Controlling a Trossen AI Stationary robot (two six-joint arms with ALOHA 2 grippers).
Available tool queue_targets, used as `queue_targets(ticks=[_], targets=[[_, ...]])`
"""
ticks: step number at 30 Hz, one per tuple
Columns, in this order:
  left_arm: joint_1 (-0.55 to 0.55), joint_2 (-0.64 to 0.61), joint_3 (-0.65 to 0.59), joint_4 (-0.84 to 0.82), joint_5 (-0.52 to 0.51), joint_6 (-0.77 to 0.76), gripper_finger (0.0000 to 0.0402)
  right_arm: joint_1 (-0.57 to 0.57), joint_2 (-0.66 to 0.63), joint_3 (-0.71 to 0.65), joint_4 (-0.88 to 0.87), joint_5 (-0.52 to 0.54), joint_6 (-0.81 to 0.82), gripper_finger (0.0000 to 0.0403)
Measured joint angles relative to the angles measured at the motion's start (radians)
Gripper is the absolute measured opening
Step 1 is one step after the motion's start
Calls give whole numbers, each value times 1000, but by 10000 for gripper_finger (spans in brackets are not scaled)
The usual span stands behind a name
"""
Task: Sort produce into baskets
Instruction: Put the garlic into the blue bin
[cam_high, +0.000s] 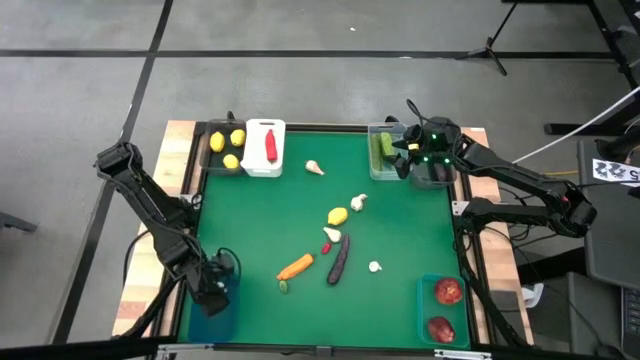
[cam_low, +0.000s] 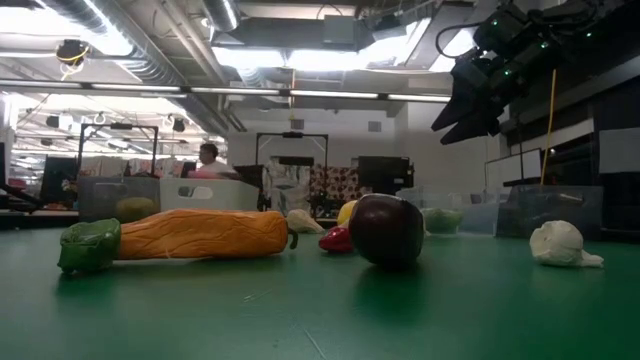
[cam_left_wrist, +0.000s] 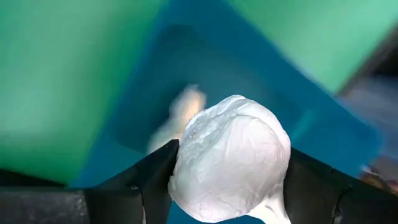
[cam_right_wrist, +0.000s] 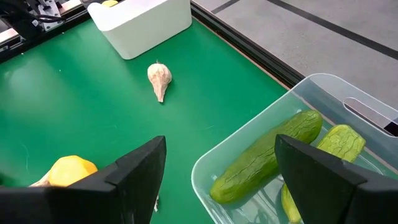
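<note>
Fingers of the left gripper (cam_left_wrist: 227, 186) clamp a white garlic bulb (cam_left_wrist: 230, 155) above the teal-blue basket (cam_left_wrist: 205, 68), so release seems next, while the right gripper (cam_right_wrist: 217, 180) hangs spread over the clear basket (cam_right_wrist: 348, 93).

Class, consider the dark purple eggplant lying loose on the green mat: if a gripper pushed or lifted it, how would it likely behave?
The eggplant looks long and rounded, so a sideways push would probably roll it rather than slide it. Its skin shows a sheen in the low view, so it may slip between fingers. It keeps its shape lying free, so it is likely stiff.
</note>
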Motion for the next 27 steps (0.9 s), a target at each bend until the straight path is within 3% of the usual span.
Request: queue_targets(ticks=[7,14,18,27], targets=[[0,0,0,-51,-7,-84,238,0,0,0,0,0,0,301],[6,0,0,-31,-128,-14,238,0,0,0,0,0,-1,301],[31,0,0,-27,-10,51,238,0,0,0,0,0,-1,301],[71,0,0,83,146,150,238,0,0,0,0,0,-23,301]])
